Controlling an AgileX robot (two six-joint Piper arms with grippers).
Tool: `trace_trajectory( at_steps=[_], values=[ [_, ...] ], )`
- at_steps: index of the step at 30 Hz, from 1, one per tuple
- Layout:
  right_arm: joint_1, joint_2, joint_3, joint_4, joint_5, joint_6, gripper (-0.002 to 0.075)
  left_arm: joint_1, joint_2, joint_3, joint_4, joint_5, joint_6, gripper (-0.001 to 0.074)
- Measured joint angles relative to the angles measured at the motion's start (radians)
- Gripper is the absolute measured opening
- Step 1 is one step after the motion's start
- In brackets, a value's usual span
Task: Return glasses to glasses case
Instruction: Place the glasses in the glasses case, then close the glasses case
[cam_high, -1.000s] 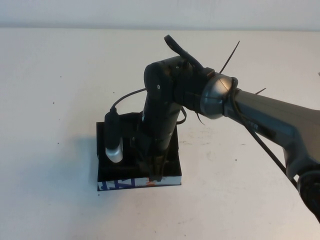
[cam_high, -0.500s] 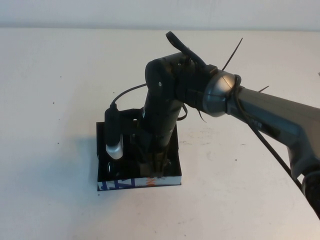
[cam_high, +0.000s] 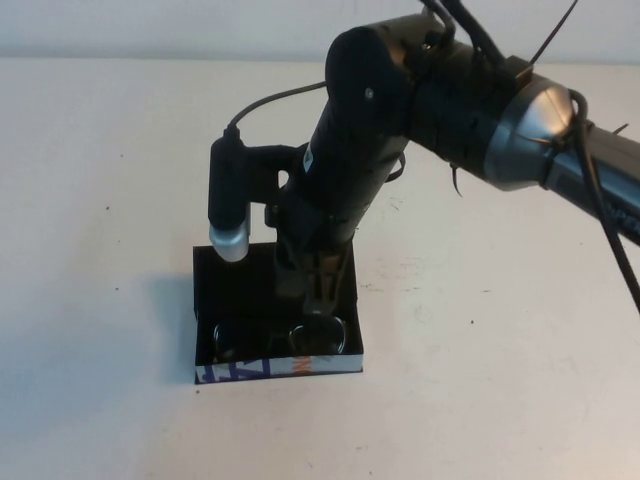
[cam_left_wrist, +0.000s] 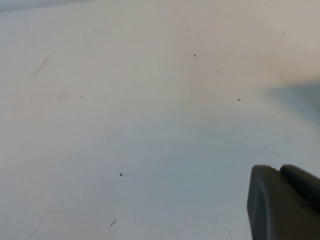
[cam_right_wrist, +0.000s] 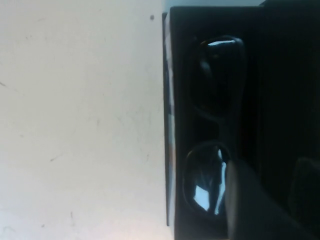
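**Dark-framed glasses lying inside open black case**

Item one: the small pair of dark rectangular-framed glasses (cam_high: 283, 340) with reflective lenses, lying inside the rectangular black hinged glasses case (cam_high: 215, 290), along its front wall. In the right wrist view the glasses (cam_right_wrist: 216, 125) show both lenses, one glinting, just behind the case's (cam_right_wrist: 280, 75) edge.

Item two: the case, open, black within, resting on the white table (cam_high: 110, 200). Its near front edge carries a blue, white and orange pattern.

Item three: the right tool (cam_high: 318, 308), black, pointing down above the glasses at the right-hand lens. Its fingers (cam_right_wrist: 250, 205) stand spread, holding nothing, with a dark gap between them in the right wrist view. A silver-tipped black cylinder is mounted beside the wrist.

Item four: the left tool (cam_left_wrist: 285, 205), only a dark corner visible above bare table (cam_left_wrist: 125, 125); cannot tell whether spread or pressed together.
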Motion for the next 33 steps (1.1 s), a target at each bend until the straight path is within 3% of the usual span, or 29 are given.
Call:
trace_trajectory(
  at_steps=[5, 8, 18, 23, 27, 29, 33],
  values=[
    [0.0, -0.039, 0.0, 0.0, 0.005, 0.012, 0.0031, 0.0, 0.0, 0.0, 0.0, 0.0, 0.0, -0.0001],
    [0.0, -0.049, 0.0, 0.0, 0.005, 0.012, 0.0001, 0.0, 0.0, 0.0, 0.0, 0.0, 0.0, -0.0001],
    [-0.001, -0.053, 0.0, -0.001, 0.009, 0.077, -0.0011, 0.0, 0.0, 0.001, 0.041, -0.08, 0.004, -0.0001],
    [-0.029, -0.053, 0.0, -0.01, -0.007, 0.217, -0.0011, 0.0, 0.0, 0.001, -0.172, -0.265, -0.225, -0.0001],
    [-0.06, -0.053, 0.0, -0.011, -0.02, 0.323, -0.0011, 0.0, 0.0, 0.001, -0.225, -0.378, -0.299, -0.0001],
    [-0.074, -0.053, 0.0, -0.011, -0.034, 0.385, -0.0011, 0.0, 0.0, 0.001, -0.234, -0.378, -0.329, -0.0001],
    [-0.086, -0.047, 0.0, -0.015, -0.093, 0.543, -0.0011, -0.027, 0.096, -0.061, -0.244, -0.216, -0.365, -0.0001]
  ],
)
